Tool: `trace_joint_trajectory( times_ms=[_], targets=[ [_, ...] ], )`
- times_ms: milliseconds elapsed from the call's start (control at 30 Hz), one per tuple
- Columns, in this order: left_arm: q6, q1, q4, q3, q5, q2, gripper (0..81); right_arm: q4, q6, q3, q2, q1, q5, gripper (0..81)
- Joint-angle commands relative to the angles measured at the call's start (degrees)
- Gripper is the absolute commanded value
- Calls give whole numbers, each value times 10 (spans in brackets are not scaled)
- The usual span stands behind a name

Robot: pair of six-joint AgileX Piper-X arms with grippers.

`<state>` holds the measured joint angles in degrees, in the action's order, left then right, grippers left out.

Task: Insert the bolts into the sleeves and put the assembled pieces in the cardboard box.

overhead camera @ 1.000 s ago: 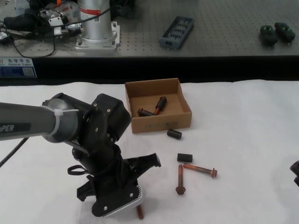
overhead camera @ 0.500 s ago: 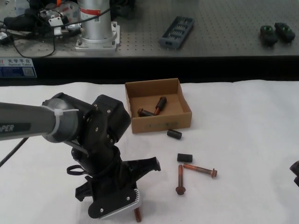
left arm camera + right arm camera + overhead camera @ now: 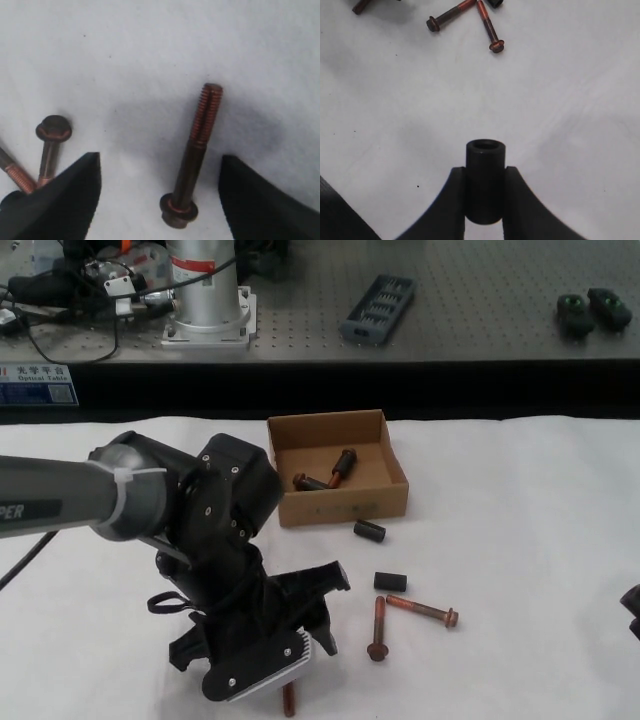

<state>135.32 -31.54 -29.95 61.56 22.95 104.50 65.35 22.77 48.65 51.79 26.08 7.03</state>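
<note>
Left gripper (image 3: 160, 167) has edged sideways; fingers apart, astride a loose bolt (image 3: 196, 150) on the cloth (image 3: 520, 540). Right gripper (image 3: 485, 173) clamps a sleeve (image 3: 485, 162). Two assembled pieces (image 3: 340, 466) lie in the cardboard box (image 3: 345, 506). Three pairs left, so likely under half done.

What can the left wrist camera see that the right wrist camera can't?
Left wrist view: the open left gripper, its fingers on either side of a bolt lying flat up close. Right wrist view: the right gripper shut on a black sleeve, its open end showing. Both: the white cloth and two loose bolts lying with their tips close together.
</note>
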Motion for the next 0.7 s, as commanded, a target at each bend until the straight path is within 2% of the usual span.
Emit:
trace_joint_trajectory(
  times_ms=[0,200,300,367,567,667],
  targets=[
    [-120,3,-44,-16,-20,-4,503,8,4,1,-6,-1,9,27],
    [-436,-18,5,-16,94,-80,503,60,4,1,-6,-1,9,27],
    [-606,-42,36,-16,90,-121,503,98,4,1,-6,-1,9,27],
    [-727,-57,44,-16,53,-149,503,121,4,1,-6,-1,9,27],
    [-1048,-101,-11,-16,-160,-238,503,142,-23,1,-6,-1,9,27],
    [-1263,-117,-49,-16,-200,-266,503,142,-35,1,-6,-1,9,27]
  ],
)
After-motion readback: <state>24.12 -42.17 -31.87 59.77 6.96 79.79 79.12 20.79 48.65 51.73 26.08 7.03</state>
